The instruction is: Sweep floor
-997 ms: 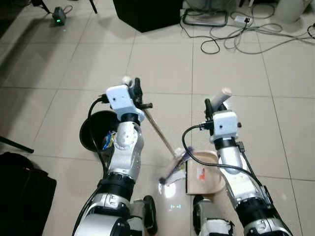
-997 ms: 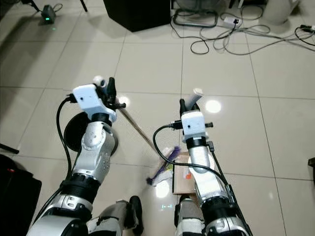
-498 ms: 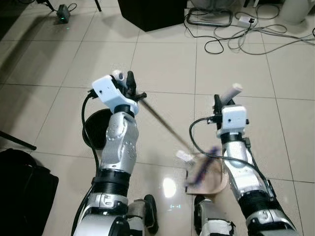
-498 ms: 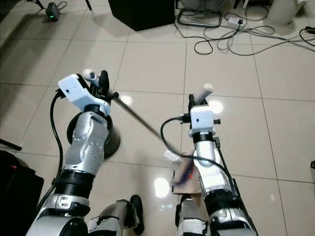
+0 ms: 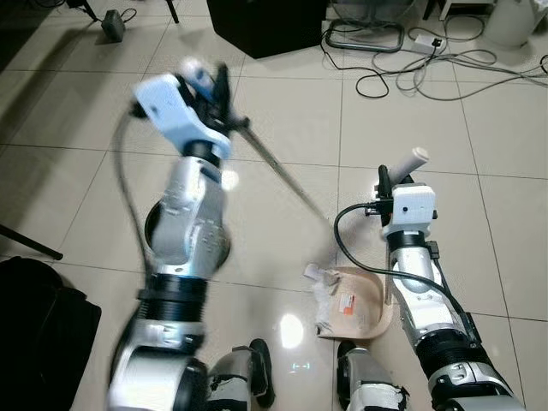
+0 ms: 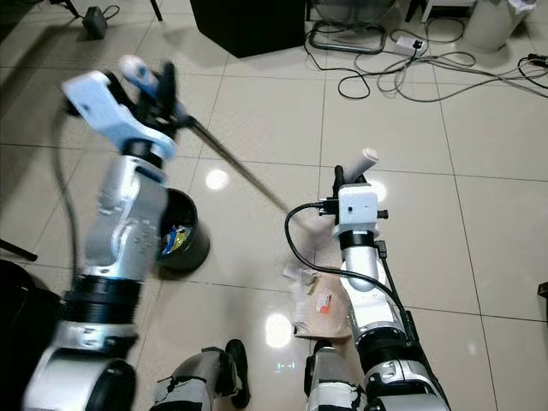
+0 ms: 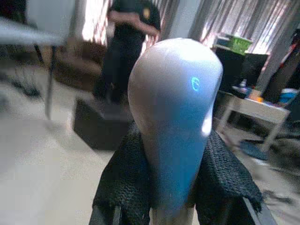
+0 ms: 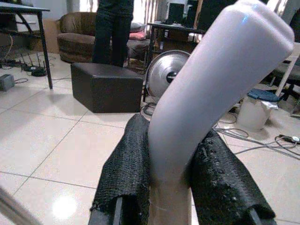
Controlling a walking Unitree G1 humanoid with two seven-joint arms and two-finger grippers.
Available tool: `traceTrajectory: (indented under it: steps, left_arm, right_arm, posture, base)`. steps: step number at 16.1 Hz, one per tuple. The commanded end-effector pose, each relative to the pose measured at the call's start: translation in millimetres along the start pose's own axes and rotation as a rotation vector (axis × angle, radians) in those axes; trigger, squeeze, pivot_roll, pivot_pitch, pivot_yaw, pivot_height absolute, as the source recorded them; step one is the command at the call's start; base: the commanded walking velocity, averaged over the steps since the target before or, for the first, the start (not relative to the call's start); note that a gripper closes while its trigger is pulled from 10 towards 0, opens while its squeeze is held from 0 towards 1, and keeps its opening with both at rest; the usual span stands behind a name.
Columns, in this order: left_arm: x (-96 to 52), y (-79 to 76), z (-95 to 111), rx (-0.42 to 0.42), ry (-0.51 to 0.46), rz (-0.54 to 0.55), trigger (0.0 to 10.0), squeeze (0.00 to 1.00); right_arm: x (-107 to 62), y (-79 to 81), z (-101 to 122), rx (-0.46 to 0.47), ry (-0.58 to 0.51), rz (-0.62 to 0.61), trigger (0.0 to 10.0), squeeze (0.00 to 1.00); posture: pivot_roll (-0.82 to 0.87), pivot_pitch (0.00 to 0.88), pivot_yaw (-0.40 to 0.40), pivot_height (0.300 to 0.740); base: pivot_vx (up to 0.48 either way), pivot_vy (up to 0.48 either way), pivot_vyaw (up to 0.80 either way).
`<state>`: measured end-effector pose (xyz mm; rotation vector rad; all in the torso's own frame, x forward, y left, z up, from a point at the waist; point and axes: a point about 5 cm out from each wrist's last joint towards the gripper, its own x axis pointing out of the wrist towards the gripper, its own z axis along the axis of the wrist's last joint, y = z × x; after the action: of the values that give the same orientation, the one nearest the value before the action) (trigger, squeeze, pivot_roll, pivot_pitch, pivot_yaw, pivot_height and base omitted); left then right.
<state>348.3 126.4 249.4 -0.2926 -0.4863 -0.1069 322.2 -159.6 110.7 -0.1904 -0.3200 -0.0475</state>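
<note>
Count: one long thin metal broom stick (image 5: 282,175), one beige dustpan (image 5: 360,304) holding litter, one black round bin (image 6: 181,240). Left gripper (image 7: 174,140) pinches stick's rounded top; right gripper (image 8: 173,154) pinches dustpan's white handle (image 5: 409,161).

Left arm: raised high and reaching forward, blurred.
Left gripper (image 5: 214,86): fingers (image 7: 123,180) clamped on a rounded handle end.
Right arm: bent, forearm reaching forward, low at the right.
Right gripper (image 5: 396,169): fingers (image 8: 129,173) clamped on a pale grip, pointing forward.
</note>
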Motion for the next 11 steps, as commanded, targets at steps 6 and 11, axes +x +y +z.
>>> traceTrajectory:
  steps: [6,11]
  left_arm:
    - [-16.1,-1.8,-30.7,0.279,0.033,-0.164,10.0,0.0]
    - [-38.7,-11.3,-84.2,0.3,0.154,-0.161,10.0,0.0]
  right_arm:
    - [-8.2,5.9,-3.3,0.055,0.008,0.006,10.0,0.0]
    - [-11.3,12.1,-2.3,0.075,0.01,0.016,10.0,0.0]
  posture:
    - [0.05,0.199,0.092,0.74]
    - [0.01,0.22,0.084,0.74]
  base:
    - [0.0,0.0,0.0]
    - [0.0,0.0,0.0]
